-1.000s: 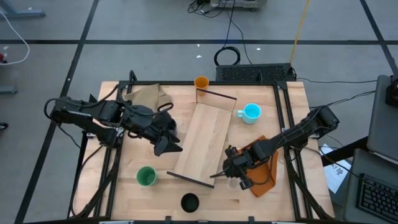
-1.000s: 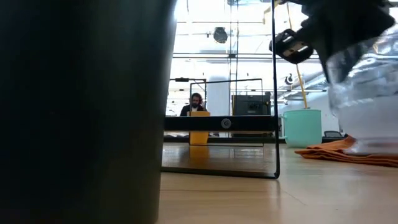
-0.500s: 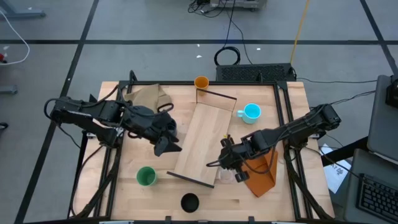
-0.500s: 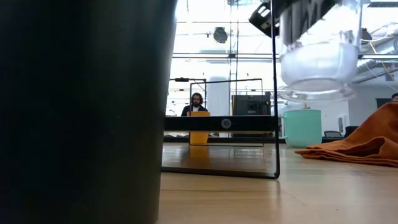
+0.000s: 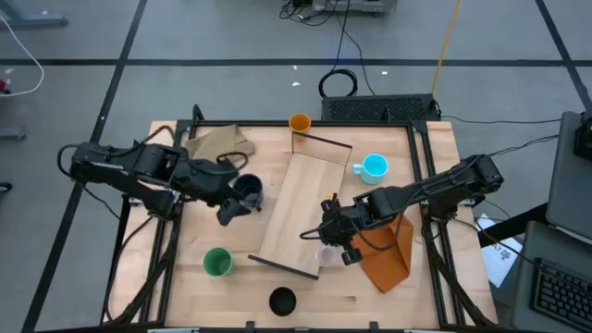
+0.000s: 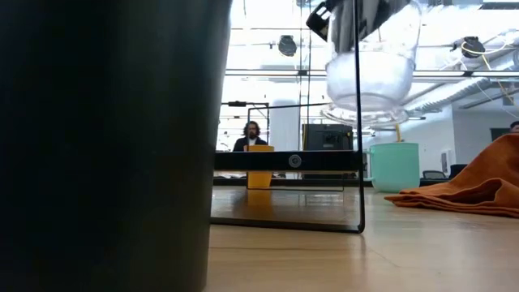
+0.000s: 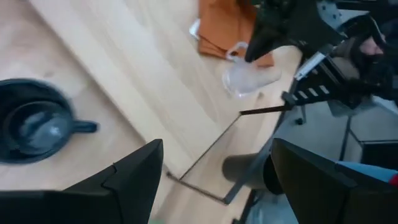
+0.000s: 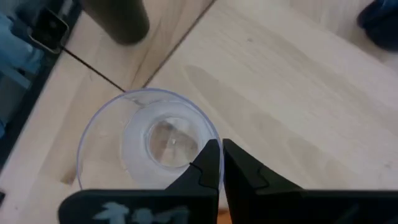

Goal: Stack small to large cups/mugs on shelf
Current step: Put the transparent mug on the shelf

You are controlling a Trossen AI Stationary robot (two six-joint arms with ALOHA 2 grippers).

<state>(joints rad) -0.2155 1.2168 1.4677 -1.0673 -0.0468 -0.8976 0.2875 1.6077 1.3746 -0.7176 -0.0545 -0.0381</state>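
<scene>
Lifted clear of the surface (image 5: 425, 277) in the right pincer (image 8: 219, 163): the clear plastic cup (image 5: 330, 256), mouth upward, rim clamped between the closed fingers, hanging beside the shelf's near right edge. In the low view, cup base well above the board with open air under it. Shelf (image 5: 301, 208) laid diagonally, long axis running from the back centre toward the front, thin dark upright strips at both short ends, top bare. Orange cloth (image 5: 387, 254) bunched just right of the held cup. Left pincer (image 7: 211, 180) spread wide and empty, poised beside the navy mug (image 5: 247, 192), which stands upright just off the shelf's left long edge. Green cup (image 5: 217, 263) and black cup (image 5: 281, 301) near the front edge, apart from each other; orange cup (image 5: 299, 123) at the back end of the shelf; light-blue mug (image 5: 374, 167) to its right, handle toward the board. Tan cloth (image 5: 219, 141) crumpled at the back left.
</scene>
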